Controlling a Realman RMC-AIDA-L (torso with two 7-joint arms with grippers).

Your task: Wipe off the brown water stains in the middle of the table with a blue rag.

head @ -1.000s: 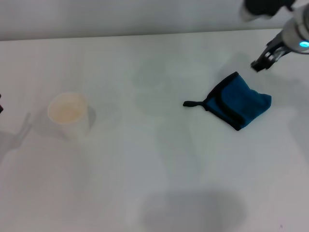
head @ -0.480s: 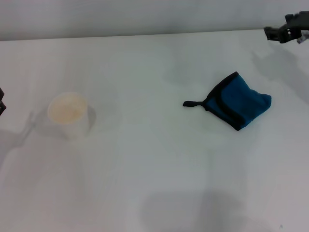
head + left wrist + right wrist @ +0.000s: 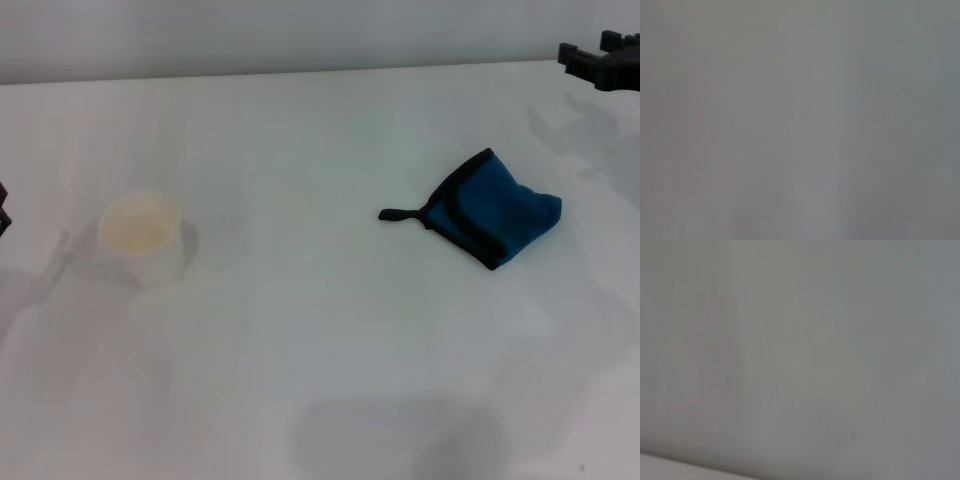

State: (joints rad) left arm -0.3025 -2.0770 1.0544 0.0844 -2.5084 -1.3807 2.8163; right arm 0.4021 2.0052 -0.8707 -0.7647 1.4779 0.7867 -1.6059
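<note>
The near half of the white counter (image 3: 330, 400) is bare of objects, carrying only soft grey shadows. No brown water stains can be made out in the middle of it from the head view, so the patch to be wiped is hard to place. Farther back, at about nine o'clock from the centre, a white paper cup (image 3: 143, 237) stands upright with a pale tan inside. At about three o'clock lies the blue rag (image 3: 493, 208), folded and bunched, its black loop tab pointing toward the centre; nothing touches it. At the left edge, level with the cup, a dark sliver is probably part of the left arm, and its pincer is out of sight. At the far right corner, near one o'clock, the right pincer (image 3: 598, 55) hangs well apart from the rag; it stands partly open, and it appears to carry nothing. Likely risks: pinching only the top fold so the rag unrolls or drags, or wiping the wrong patch because the stain is so faint.
</note>
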